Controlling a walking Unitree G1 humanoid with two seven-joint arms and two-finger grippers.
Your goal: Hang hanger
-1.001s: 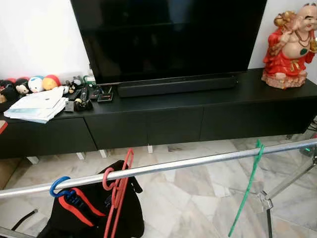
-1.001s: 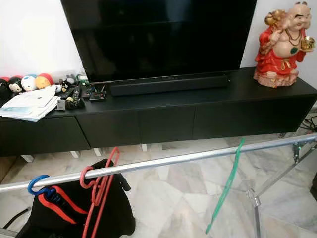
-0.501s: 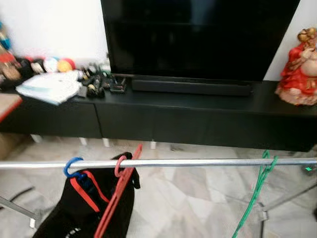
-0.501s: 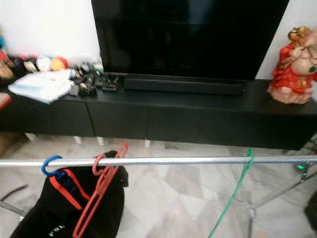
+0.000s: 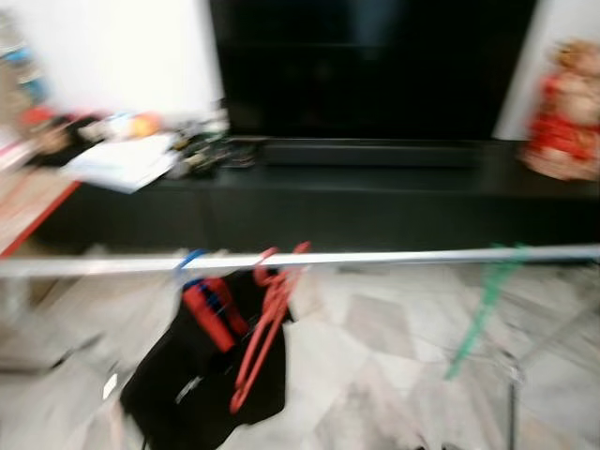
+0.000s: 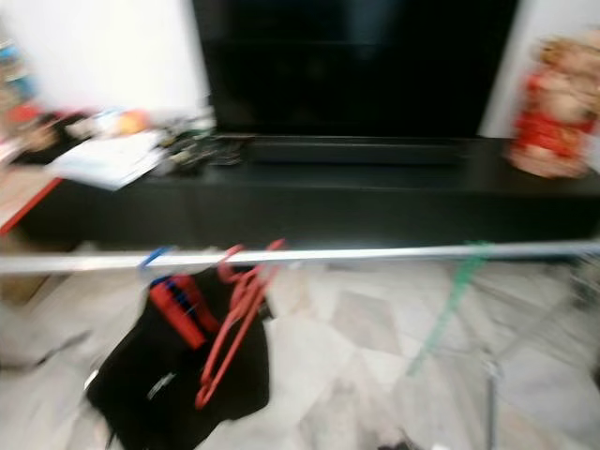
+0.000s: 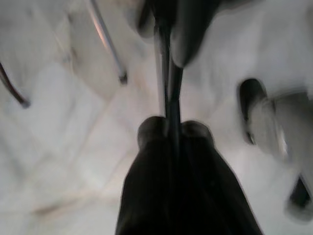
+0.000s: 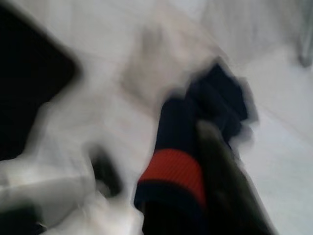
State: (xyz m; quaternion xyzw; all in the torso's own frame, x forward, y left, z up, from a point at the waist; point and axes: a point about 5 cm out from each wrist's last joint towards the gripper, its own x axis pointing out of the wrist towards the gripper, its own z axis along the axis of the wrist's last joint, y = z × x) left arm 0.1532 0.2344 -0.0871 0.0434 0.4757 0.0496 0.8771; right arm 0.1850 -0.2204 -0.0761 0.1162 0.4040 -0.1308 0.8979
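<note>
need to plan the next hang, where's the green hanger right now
In the left eye view the green hanger hangs on the silver rail toward the robot's right, well apart from the red hanger, below the red figurine.

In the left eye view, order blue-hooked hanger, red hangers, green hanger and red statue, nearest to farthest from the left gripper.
Left gripper, jaws shut on a thin rod, hangs on the left; likely:
1. Blue-hooked hanger, left on the rail.
2. Red hangers, beside it; close call.
3. Green hanger, rail's right.
4. Red statue, far right, behind.
</note>
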